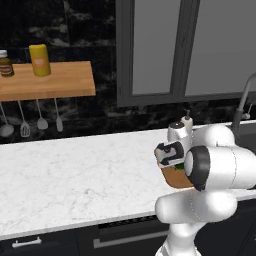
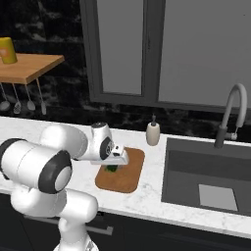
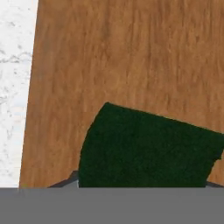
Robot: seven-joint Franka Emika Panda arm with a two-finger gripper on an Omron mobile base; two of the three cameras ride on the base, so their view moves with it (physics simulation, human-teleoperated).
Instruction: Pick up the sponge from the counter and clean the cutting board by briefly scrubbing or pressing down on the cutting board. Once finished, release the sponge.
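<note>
The arm is built of glossy white, rounded shells, bulbous at each joint, and some joints end in a flat disc face ringed by a broad dark grey to black band. In the right base view the same white segments swell from a rounded lower body, where faint dotted seam lines run around the casing. The hand is a boxy white block with a black face panel and dark recesses, set on a short white cylindrical wrist that carries a small dark round spot.
</note>
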